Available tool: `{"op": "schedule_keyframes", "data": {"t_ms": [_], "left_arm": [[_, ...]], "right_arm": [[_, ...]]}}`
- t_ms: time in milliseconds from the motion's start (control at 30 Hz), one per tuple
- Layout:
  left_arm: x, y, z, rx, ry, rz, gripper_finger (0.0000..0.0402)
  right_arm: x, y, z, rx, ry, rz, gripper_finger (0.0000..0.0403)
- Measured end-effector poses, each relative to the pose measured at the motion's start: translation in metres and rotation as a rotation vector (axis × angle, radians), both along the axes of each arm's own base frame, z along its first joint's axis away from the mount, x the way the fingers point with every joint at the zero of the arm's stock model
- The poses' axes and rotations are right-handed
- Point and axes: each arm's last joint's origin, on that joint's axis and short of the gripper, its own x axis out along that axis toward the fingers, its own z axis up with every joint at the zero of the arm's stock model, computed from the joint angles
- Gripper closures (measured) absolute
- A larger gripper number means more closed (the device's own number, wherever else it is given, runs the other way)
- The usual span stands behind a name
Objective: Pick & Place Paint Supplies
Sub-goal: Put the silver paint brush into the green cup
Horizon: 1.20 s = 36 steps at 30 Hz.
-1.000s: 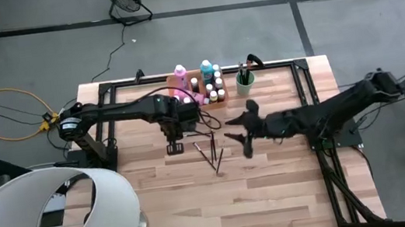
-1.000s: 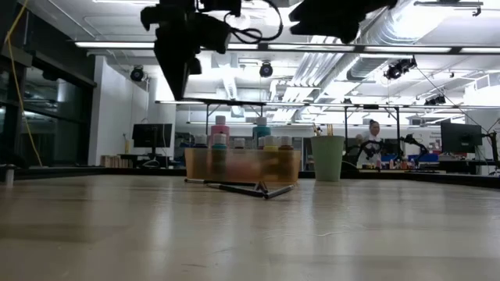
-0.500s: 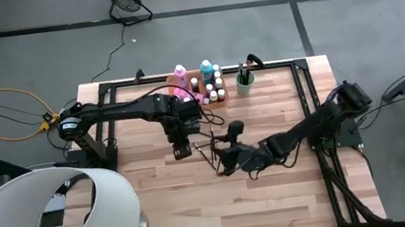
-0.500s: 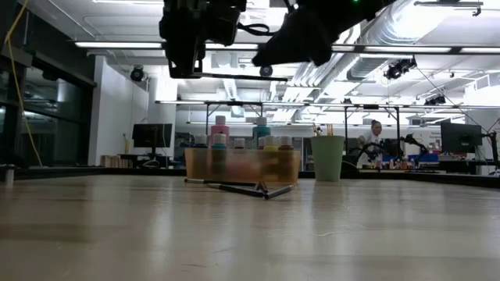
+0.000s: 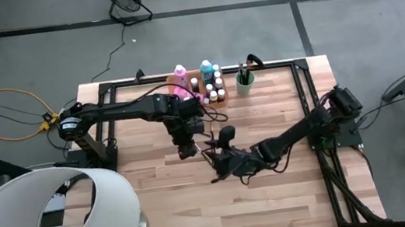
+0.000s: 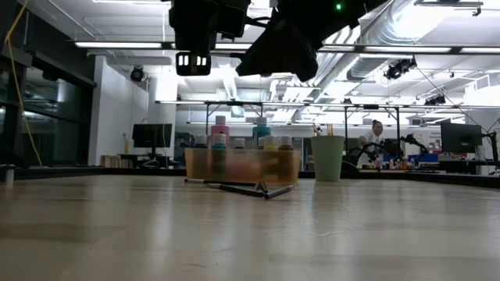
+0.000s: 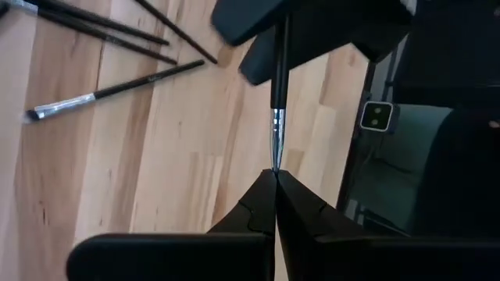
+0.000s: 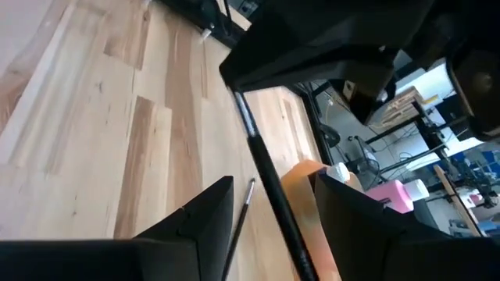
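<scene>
My left gripper [image 5: 188, 150] [image 7: 275, 178] is high above the table's middle, shut on a thin dark-handled paintbrush [image 7: 278, 78]. My right gripper [image 5: 220, 170] [image 8: 273, 187] is close beside it and open. The brush handle [image 8: 269, 183] runs between its two fingers; I cannot tell whether they touch it. Several more brushes [image 5: 209, 152] [image 7: 101, 94] [image 6: 242, 188] lie flat on the wood below. Pink [image 5: 180, 75] and teal [image 5: 206, 69] bottles stand in the orange tray [image 6: 242, 165] at the far edge. Beside the tray stands the green cup [image 5: 245, 83]. My left gripper pinches the brush by its bristle tip [image 7: 275, 160], just past the metal ferrule, between the very ends of its two fingers. The brush sticks straight out ahead of the fingertips, in line with them, toward my right gripper. It is lifted clear of the table.
A black frame rail [image 5: 305, 92] runs along the table's far and right sides. A large white lampshade [image 5: 52, 219] covers the near left corner. Bare wood [image 5: 231, 212] lies on the near side. In the low view a person [image 6: 376, 133] shows far behind.
My right arm swung from the table's right toward the left and near side, bringing its open gripper up to the left gripper and around the brush handle. My left gripper shifted a little to the right and turned, still holding the brush.
</scene>
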Motion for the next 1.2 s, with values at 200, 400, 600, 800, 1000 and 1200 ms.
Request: {"op": "schedule_keyframes", "data": {"t_ms": [200,400,600,800,1000,1200], "left_arm": [[0.000,0.000,0.000,-0.005,0.002,0.012,0.0401],[0.002,0.000,0.001,-0.009,-0.010,0.021,0.0401],[0.002,0.000,0.001,-0.011,-0.017,0.023,0.0401],[0.004,0.001,0.002,0.020,-0.025,0.044,0.0401],[0.004,0.003,0.001,0.121,-0.051,0.034,0.0382],[0.000,0.008,0.004,0.294,-0.044,0.087,0.0367]], "right_arm": [[0.000,0.000,0.001,0.000,-0.006,0.007,0.0245],[0.001,0.001,0.001,0.015,-0.004,0.033,0.0309],[0.000,0.002,0.000,0.017,0.004,0.045,0.0379],[0.000,0.002,-0.001,0.081,-0.028,0.013,0.0386],[0.000,-0.004,-0.003,0.281,-0.122,-0.093,0.0390],[-0.007,-0.022,0.006,0.437,-0.316,-0.340,0.0390]]}}
